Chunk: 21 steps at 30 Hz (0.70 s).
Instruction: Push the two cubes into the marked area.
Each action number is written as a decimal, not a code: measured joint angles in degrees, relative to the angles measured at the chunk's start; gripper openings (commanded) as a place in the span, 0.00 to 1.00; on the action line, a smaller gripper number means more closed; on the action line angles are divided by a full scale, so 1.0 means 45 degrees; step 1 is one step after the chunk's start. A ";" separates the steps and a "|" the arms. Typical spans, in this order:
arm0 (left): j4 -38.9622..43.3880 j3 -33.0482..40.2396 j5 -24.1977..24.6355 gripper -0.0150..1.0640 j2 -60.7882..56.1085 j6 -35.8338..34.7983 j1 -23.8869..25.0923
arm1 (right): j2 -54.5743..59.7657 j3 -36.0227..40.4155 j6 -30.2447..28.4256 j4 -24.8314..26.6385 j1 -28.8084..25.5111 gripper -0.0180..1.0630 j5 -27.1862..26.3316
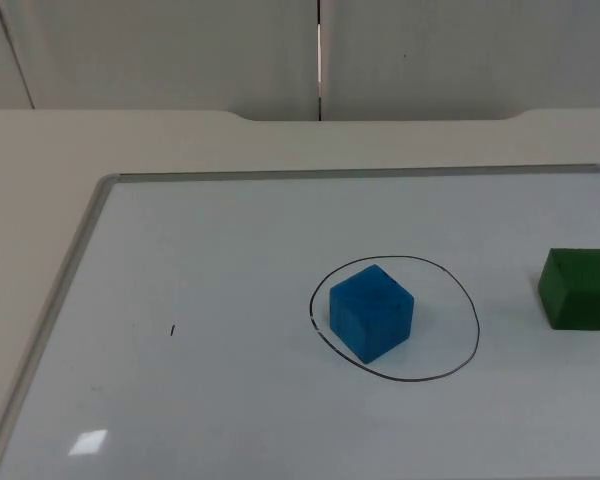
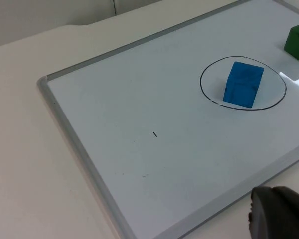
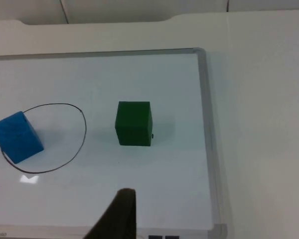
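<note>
Green cube (image 1: 578, 288) sits on the whiteboard (image 1: 210, 300) outside the drawn circle (image 1: 450, 285) holding the blue cube (image 1: 372, 312); right gripper (image 3: 118, 215), fingers open, should push its far face squarely toward the circle.

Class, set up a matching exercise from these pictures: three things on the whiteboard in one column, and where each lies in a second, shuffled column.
Things:
1. blue cube
2. green cube
3. small black mark

Places:
A. outside the drawn circle, near the board's right edge
B. inside the drawn circle
C. on the bare board, left of the circle

Pairs: 1-B, 2-A, 3-C
</note>
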 measured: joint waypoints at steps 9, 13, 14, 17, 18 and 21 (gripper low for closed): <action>0.0000 0.0000 0.0000 0.01 0.0000 0.0000 0.0000 | 0.0000 0.0000 0.0078 0.0115 0.0000 0.99 -0.0023; 0.0000 0.0000 0.0000 0.01 0.0000 0.0000 0.0000 | 0.0000 0.0000 0.0078 0.0115 0.0000 0.99 -0.0023; 0.0000 0.0000 0.0000 0.01 0.0000 0.0000 0.0000 | 0.0000 0.0000 0.0078 0.0115 0.0000 0.99 -0.0023; 0.0000 0.0000 0.0000 0.01 0.0000 0.0000 0.0000 | 0.0185 -0.0236 0.0078 0.0115 0.0000 0.96 -0.0023; 0.0000 0.0000 0.0000 0.01 0.0000 0.0000 0.0000 | 0.0477 -0.0404 0.0078 0.0115 0.0000 0.95 -0.0023; 0.0000 0.0000 0.0000 0.01 0.0000 0.0000 0.0000 | 0.1308 -0.0665 0.0078 0.0063 0.0000 0.89 -0.0047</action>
